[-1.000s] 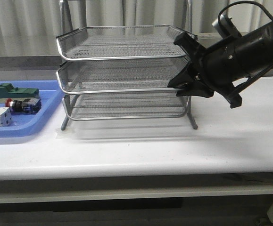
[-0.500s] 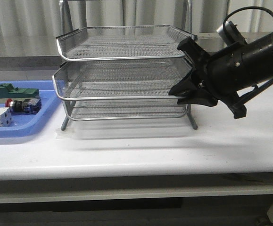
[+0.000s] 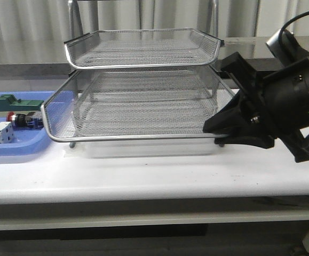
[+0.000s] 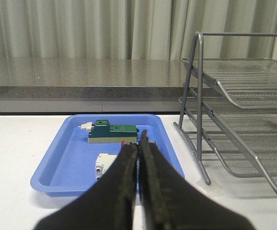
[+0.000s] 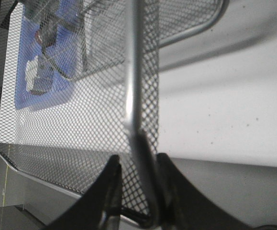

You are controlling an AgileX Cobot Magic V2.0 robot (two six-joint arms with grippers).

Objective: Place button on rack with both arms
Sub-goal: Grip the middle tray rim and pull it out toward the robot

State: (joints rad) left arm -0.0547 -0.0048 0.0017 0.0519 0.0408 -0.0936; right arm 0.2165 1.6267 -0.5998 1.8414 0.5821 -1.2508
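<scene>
So your rack [image 3: 143,80] had its middle tray [image 3: 138,114] drawn out, right hand [image 5: 139,167] clamped on its rim. Your left hand [image 4: 139,158] sat closed and empty; the button [image 3: 22,120] remained unpicked in the blue tray [image 3: 15,149].

Red-headed button [image 3: 22,119] lies beside wire rack [image 3: 143,48].

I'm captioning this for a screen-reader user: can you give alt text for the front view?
The right gripper grips the rim of the rack's middle tray, which is slid far out over the white table. At left, a blue tray holds the button and other parts.
</scene>
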